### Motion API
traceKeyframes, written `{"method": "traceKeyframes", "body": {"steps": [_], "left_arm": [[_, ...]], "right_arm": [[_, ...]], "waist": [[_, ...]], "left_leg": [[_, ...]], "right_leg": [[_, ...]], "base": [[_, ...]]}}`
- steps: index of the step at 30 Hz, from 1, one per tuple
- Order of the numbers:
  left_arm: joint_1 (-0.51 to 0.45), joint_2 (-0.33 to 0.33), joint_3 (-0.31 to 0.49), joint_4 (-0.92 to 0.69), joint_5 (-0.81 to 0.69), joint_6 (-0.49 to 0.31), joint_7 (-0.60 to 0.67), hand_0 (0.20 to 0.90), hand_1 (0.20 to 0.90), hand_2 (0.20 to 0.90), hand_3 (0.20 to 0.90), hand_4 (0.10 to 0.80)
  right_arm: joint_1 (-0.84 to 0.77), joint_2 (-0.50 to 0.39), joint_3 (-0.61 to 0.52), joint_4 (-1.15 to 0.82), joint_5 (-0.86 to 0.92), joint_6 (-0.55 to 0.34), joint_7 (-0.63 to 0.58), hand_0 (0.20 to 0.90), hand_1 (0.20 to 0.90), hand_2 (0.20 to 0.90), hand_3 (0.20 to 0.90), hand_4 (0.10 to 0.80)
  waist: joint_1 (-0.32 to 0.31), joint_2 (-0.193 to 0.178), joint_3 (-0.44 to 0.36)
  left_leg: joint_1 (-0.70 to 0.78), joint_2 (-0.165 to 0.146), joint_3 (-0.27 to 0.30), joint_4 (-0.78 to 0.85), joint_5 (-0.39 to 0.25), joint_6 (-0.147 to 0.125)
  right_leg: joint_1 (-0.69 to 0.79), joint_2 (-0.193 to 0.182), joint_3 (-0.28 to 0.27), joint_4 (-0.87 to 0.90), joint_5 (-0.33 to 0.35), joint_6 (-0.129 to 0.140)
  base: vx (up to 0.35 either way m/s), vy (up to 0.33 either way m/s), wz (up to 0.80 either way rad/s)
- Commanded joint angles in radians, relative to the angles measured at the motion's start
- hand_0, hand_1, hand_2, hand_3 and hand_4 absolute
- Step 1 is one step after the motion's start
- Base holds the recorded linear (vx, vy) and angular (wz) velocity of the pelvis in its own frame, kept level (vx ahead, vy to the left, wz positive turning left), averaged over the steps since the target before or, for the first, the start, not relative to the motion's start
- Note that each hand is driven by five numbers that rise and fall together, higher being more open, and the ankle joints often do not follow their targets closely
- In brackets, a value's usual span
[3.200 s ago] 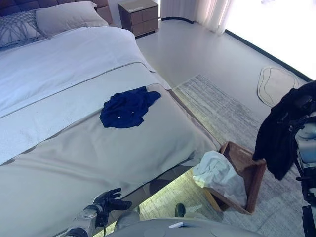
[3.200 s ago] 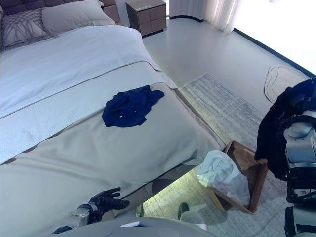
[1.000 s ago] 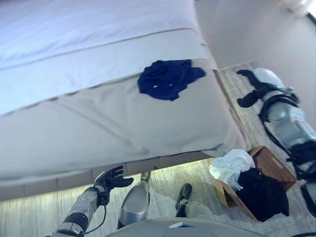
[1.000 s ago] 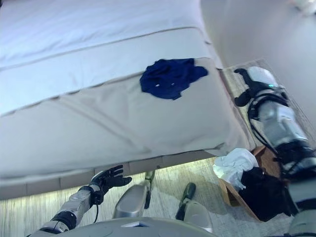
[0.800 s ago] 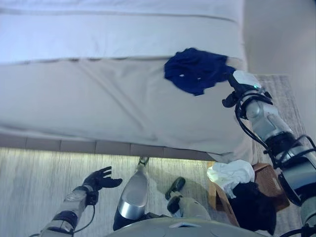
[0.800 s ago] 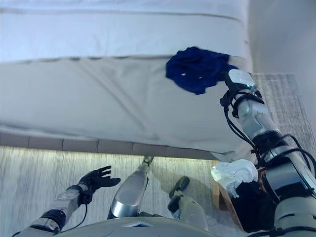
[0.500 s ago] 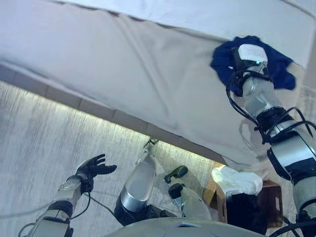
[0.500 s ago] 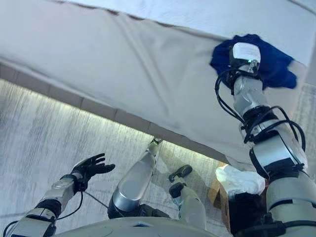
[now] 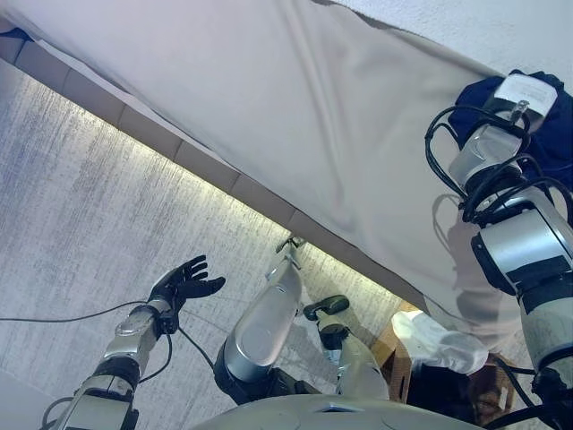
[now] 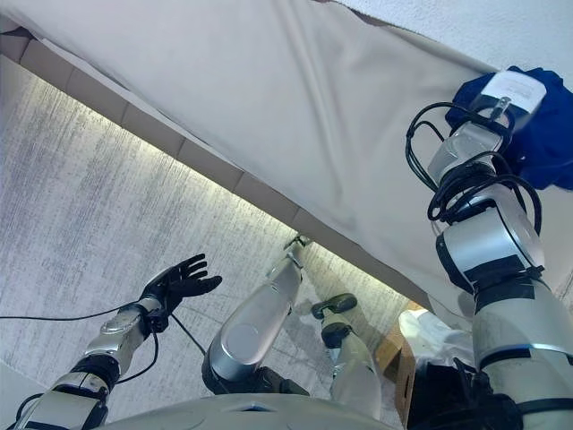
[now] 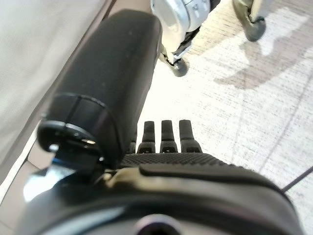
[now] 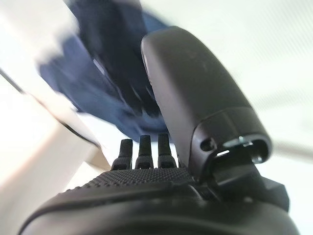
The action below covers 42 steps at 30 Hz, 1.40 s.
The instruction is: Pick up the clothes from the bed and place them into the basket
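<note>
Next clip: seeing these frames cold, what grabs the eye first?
The right hand, its arm stretched across the beige bedcover, is at the crumpled dark blue garment near the bed's edge. The left hand hangs open over the grey floor, holding nothing. Low at the right, a white cloth lies in the brown wicker basket.

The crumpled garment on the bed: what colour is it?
Dark blue garment, clearest in the right eye view.
</note>
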Motion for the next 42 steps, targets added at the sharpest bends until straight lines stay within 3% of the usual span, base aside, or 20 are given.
{"method": "traceKeyframes", "body": {"steps": [1, 3, 4, 6, 9, 13, 17, 21, 28, 35, 36, 37, 38, 42], "left_arm": [[0.074, 0.066, -0.012, 0.008, -0.043, -0.026, -0.024, 0.9, 0.9, 0.9, 0.9, 0.8], [0.077, 0.072, -0.008, -0.003, -0.046, -0.021, -0.024, 0.9, 0.9, 0.9, 0.9, 0.8], [0.078, 0.078, -0.003, -0.011, -0.045, -0.013, -0.024, 0.9, 0.9, 0.9, 0.9, 0.8], [0.077, 0.086, -0.003, -0.021, -0.048, 0.001, -0.019, 0.9, 0.9, 0.9, 0.9, 0.8], [0.078, 0.094, -0.005, -0.013, -0.042, -0.004, -0.017, 0.9, 0.9, 0.9, 0.9, 0.8], [0.087, 0.101, -0.002, 0.021, -0.024, -0.036, -0.018, 0.9, 0.9, 0.9, 0.9, 0.8], [0.102, 0.1, -0.002, 0.042, -0.028, -0.07, -0.005, 0.9, 0.9, 0.9, 0.9, 0.8], [0.118, 0.087, 0.008, 0.035, -0.03, -0.085, 0.017, 0.9, 0.9, 0.9, 0.9, 0.8], [0.148, 0.029, 0.008, 0.024, 0.024, -0.073, 0.045, 0.9, 0.9, 0.9, 0.9, 0.8], [0.162, 0.007, 0.01, 0.055, 0.09, -0.053, 0.037, 0.9, 0.9, 0.9, 0.9, 0.8], [0.164, 0.007, 0.01, 0.064, 0.101, -0.048, 0.035, 0.9, 0.9, 0.9, 0.9, 0.8], [0.167, 0.005, 0.009, 0.077, 0.106, -0.046, 0.033, 0.9, 0.9, 0.9, 0.9, 0.8], [0.171, 0.002, 0.009, 0.089, 0.113, -0.045, 0.032, 0.9, 0.9, 0.9, 0.9, 0.8], [0.173, -0.007, 0.005, 0.133, 0.148, -0.037, 0.029, 0.9, 0.9, 0.9, 0.9, 0.8]], "right_arm": [[-0.073, -0.107, 0.078, 0.002, -0.148, 0.152, 0.059, 0.9, 0.9, 0.9, 0.9, 0.8], [-0.072, -0.116, 0.074, 0.012, -0.164, 0.162, 0.106, 0.9, 0.9, 0.9, 0.9, 0.8], [-0.067, -0.125, 0.062, 0.02, -0.132, 0.14, 0.11, 0.818, 0.818, 0.818, 0.804, 0.704], [-0.062, -0.134, 0.051, 0.021, -0.027, 0.069, 0.019, 0.3, 0.3, 0.3, 0.2, 0.1], [-0.079, -0.136, 0.044, 0.008, 0.127, -0.042, -0.128, 0.3, 0.3, 0.3, 0.2, 0.1], [-0.103, -0.137, 0.046, -0.06, 0.206, -0.213, -0.306, 0.3, 0.3, 0.3, 0.2, 0.1], [-0.11, -0.165, 0.055, -0.199, 0.259, -0.33, -0.385, 0.3, 0.3, 0.3, 0.2, 0.1], [-0.086, -0.201, 0.03, -0.408, 0.311, -0.337, -0.433, 0.3, 0.3, 0.3, 0.2, 0.1], [0.033, -0.248, -0.153, -0.67, 0.337, -0.363, -0.466, 0.3, 0.3, 0.3, 0.2, 0.1], [0.142, -0.277, -0.214, -0.726, 0.319, -0.366, -0.411, 0.3, 0.3, 0.3, 0.2, 0.1], [0.153, -0.278, -0.21, -0.718, 0.313, -0.366, -0.378, 0.455, 0.455, 0.455, 0.381, 0.281], [0.161, -0.275, -0.203, -0.714, 0.31, -0.37, -0.349, 0.822, 0.822, 0.822, 0.809, 0.709], [0.167, -0.269, -0.192, -0.708, 0.314, -0.389, -0.327, 0.9, 0.9, 0.9, 0.9, 0.8], [0.194, -0.24, -0.157, -0.644, 0.346, -0.367, -0.153, 0.9, 0.9, 0.9, 0.9, 0.8]], "waist": [[0.031, 0.031, 0.016], [0.032, 0.027, 0.016], [0.032, 0.027, 0.016], [0.031, 0.026, 0.016], [0.026, 0.024, 0.016], [0.009, 0.01, 0.016], [-0.025, -0.013, 0.016], [-0.063, -0.027, 0.016], [-0.119, -0.024, -0.063], [-0.127, -0.02, -0.119], [-0.122, -0.02, -0.129], [-0.118, -0.02, -0.138], [-0.113, -0.018, -0.146], [-0.09, -0.008, -0.168]], "left_leg": [[0.013, 0.012, 0.108, -0.088, -0.025, 0.088], [-0.001, 0.01, 0.104, -0.082, -0.025, 0.089], [-0.012, 0.008, 0.099, -0.075, -0.026, 0.091], [-0.025, 0.007, 0.09, -0.066, -0.029, 0.092], [-0.035, 0.004, 0.081, -0.049, -0.038, 0.092], [-0.015, 0.011, 0.08, -0.038, -0.058, 0.089], [0.035, 0.027, 0.096, -0.038, -0.08, 0.086], [0.11, 0.043, 0.119, -0.067, -0.085, 0.077], [0.232, 0.067, 0.163, -0.155, -0.066, 0.036], [0.29, 0.078, 0.169, -0.221, -0.03, 0.008], [0.294, 0.076, 0.167, -0.225, -0.026, 0.004], [0.297, 0.074, 0.165, -0.224, -0.025, 0.001], [0.3, 0.071, 0.163, -0.222, -0.024, 0.0], [0.299, 0.063, 0.15, -0.196, -0.027, -0.005]], "right_leg": [[-0.021, -0.027, -0.011, 0.205, 0.014, -0.006], [-0.035, -0.024, -0.013, 0.216, 0.013, -0.005], [-0.05, -0.025, -0.016, 0.225, 0.019, 0.0], [-0.072, -0.024, -0.015, 0.24, 0.017, 0.002], [-0.096, -0.01, -0.007, 0.245, 0.019, 0.003], [-0.086, 0.012, 0.008, 0.223, 0.027, 0.0], [-0.048, 0.034, 0.044, 0.191, 0.03, -0.005], [0.015, 0.056, 0.091, 0.136, 0.021, -0.013], [0.175, 0.1, 0.169, -0.039, -0.034, -0.045], [0.272, 0.12, 0.172, -0.11, -0.055, -0.059], [0.286, 0.118, 0.165, -0.121, -0.054, -0.06], [0.298, 0.114, 0.155, -0.128, -0.052, -0.06], [0.31, 0.112, 0.145, -0.134, -0.052, -0.061], [0.35, 0.103, 0.115, -0.129, -0.07, -0.074]], "base": [[0.008, -0.045, 0.1], [0.003, -0.041, 0.02], [0.003, -0.034, -0.03], [0.002, -0.054, -0.01], [-0.005, -0.08, 0.0], [-0.006, -0.086, -0.05], [-0.041, -0.054, -0.12], [-0.049, -0.03, -0.38], [-0.006, -0.018, -0.39], [0.003, -0.009, -0.17], [0.0, 0.0, 0.0], [-0.002, 0.025, 0.04], [0.022, 0.057, 0.04], [0.067, 0.087, 0.13]]}}
